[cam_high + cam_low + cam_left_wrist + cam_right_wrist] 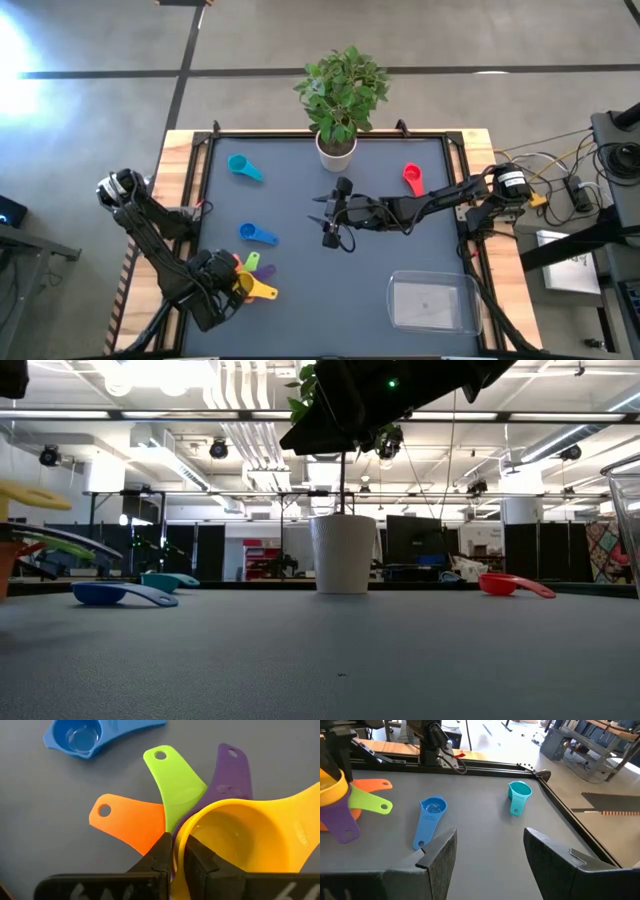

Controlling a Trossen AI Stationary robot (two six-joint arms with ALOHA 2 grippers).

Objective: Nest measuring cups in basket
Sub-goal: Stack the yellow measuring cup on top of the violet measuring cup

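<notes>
My left gripper [233, 286] is at the table's near left, shut on the yellow measuring cup [240, 840]. That cup sits on top of a stack whose purple [231, 770], green [175, 780] and orange [130, 822] handles fan out beneath it. The blue cup [258, 235] and the teal cup [243, 167] lie apart on the left half, and the red cup [412, 179] lies far right. The clear basket [393, 300] sits near right. My right gripper [490, 855] hovers open above the table's middle, with nothing between its fingers. My left gripper pinches the yellow cup's rim [179, 836] on the side away from its handle, one finger inside the bowl and one outside. The cup stays upright over the stacked cups; whether it rests in them or hangs just above them I cannot tell.
A white plant pot [337, 151] with a leafy plant stands at the far edge's middle. The table has a raised black metal border [180, 150]. Open grey surface lies between the stack and the basket. Cables and gear sit off the right side.
</notes>
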